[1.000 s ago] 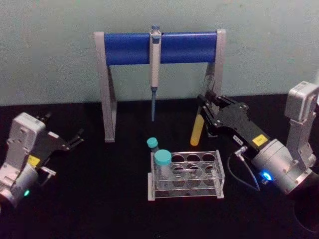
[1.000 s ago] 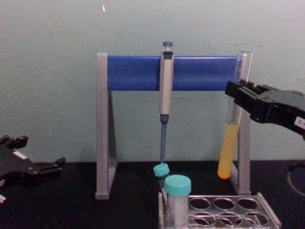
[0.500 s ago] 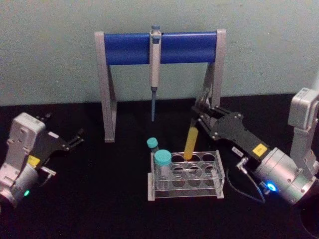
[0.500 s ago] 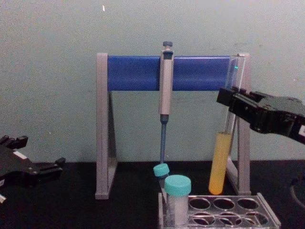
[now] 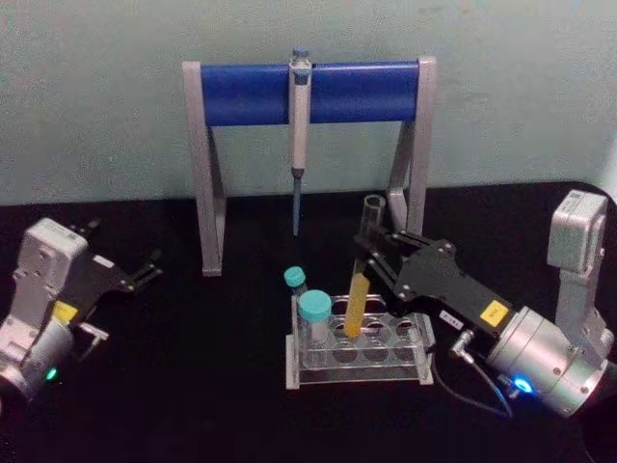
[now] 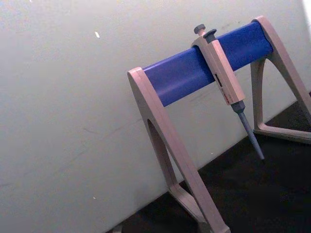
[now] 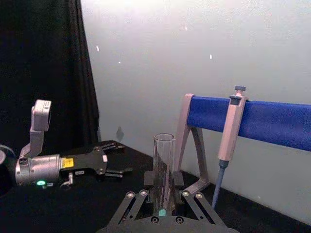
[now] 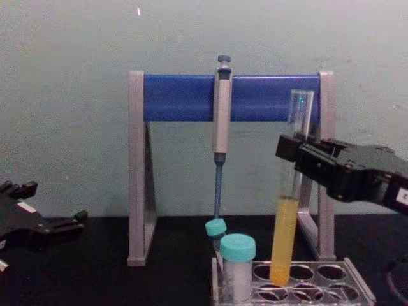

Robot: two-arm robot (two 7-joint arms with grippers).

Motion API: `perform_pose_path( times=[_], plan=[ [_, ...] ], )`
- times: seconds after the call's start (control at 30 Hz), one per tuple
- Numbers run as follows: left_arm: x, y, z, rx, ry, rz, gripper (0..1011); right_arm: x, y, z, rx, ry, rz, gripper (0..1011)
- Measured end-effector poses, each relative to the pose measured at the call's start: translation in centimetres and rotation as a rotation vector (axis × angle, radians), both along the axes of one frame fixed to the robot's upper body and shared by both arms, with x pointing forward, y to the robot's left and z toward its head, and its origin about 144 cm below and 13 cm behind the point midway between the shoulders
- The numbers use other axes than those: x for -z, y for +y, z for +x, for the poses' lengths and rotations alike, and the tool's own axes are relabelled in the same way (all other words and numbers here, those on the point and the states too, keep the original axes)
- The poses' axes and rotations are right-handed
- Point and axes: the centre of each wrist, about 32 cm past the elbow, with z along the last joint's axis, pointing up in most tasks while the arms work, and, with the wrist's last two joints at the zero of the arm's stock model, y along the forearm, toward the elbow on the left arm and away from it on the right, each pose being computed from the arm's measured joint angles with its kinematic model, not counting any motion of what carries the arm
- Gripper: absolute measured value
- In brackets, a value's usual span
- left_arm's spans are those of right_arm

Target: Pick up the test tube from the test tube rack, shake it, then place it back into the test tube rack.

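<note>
Test tube [image 5: 357,304] near-upright, mouth up, in right gripper's [image 5: 366,253] clenched jaws; left gripper [image 5: 149,270] parked.

Blocked behind the test tube rack [image 5: 405,362] by the pipette stand [image 5: 251,94] and hanging pipette [image 5: 300,116]. Crowded at the rack's left end by two teal-capped tubes [image 5: 314,309] near the test tube [image 5: 357,299]. Open over the surface [image 5: 193,405] in front.

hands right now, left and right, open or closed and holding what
Left hand: open, holding nothing, parked on the left.
Right hand: closed on the test tube, its lower end at the test tube rack.
</note>
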Motion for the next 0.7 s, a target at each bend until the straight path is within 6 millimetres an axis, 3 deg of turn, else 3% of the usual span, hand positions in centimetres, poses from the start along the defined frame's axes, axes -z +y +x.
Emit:
perform_pose_path(
  times=[0.7],
  plan=[
    [0.0,0.0,0.0,0.000,0.000,0.000,1001,1.1,0.5,0.4,0.012,0.004,-0.040,229]
  ],
)
